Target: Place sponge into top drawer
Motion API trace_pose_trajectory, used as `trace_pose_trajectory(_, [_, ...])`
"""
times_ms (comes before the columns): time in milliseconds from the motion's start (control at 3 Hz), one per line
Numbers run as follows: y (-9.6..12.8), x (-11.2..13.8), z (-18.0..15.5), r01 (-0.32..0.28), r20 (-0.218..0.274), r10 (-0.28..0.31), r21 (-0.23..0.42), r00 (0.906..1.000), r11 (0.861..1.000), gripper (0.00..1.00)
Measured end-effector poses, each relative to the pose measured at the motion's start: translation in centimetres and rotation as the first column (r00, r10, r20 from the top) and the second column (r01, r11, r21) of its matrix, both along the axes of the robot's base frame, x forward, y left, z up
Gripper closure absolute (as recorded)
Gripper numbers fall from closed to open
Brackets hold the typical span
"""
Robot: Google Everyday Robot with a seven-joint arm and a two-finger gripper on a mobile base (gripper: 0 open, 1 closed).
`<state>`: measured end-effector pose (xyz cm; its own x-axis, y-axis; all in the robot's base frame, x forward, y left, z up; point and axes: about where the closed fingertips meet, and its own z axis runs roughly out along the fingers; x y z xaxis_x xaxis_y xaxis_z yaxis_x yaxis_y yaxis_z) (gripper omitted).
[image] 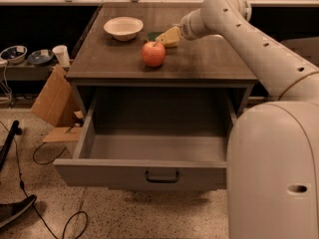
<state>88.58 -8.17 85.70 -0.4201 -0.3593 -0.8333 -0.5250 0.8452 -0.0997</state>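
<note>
The sponge (151, 35) lies on the cabinet top (209, 59), just behind the red apple (153, 54); its yellow top and dark green edge show. My gripper (167, 37) reaches in from the right and is at the sponge's right end, low over the cabinet top, covering part of it. The top drawer (99, 173) is pulled wide open below, grey and empty inside, with a small dark handle (162, 176) at the centre of its front panel.
A white bowl (123, 28) stands at the back left of the cabinet top. My arm (259, 49) and base (274, 173) fill the right side. Cardboard (50, 98), cables (30, 183), bowls (14, 54) and a cup (61, 55) are on the left.
</note>
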Motion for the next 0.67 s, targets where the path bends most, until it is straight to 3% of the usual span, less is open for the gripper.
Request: trace_pose_trajectory(667, [0.24,0.81,-1.42,0.006,0.02,-0.006,-0.018,0.9998,1.0,0.0])
